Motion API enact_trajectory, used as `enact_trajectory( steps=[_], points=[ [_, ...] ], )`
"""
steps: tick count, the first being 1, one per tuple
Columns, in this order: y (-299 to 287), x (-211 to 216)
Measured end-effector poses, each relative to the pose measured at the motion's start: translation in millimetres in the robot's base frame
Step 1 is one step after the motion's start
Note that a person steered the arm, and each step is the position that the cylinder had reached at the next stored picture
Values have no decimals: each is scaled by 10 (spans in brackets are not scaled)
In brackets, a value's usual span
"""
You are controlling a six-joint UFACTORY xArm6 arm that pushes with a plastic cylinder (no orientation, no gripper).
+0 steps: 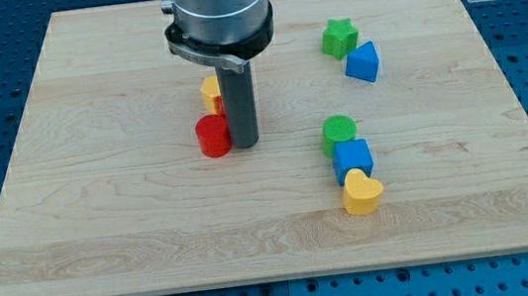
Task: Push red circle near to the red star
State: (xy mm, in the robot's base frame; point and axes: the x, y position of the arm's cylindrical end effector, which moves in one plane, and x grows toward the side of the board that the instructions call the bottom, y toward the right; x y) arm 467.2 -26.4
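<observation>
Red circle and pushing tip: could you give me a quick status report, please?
My tip down, touching red circle's right side. Red star not identifiable; a red sliver shows behind the rod. Yellow block just above the circle, close. Other blocks far right, clear.

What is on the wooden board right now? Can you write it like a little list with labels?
board: wooden board on a blue base
my tip: right beside the red circle, on its view's-right side
behind the rod: yellow block, partly hidden; a sliver of red next to it, shape unclear
view's top right: green star beside blue triangle
view's right, a touching row: green circle, blue cube, yellow heart
</observation>
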Motion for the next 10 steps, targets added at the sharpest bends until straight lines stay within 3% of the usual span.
enact_trajectory(
  steps=[3, 4, 5, 7, 9, 10],
  points=[
    [2, 606],
    [-174, 578],
    [-337, 269],
    [-304, 362],
    [260, 830],
    [584, 1283]
  ],
)
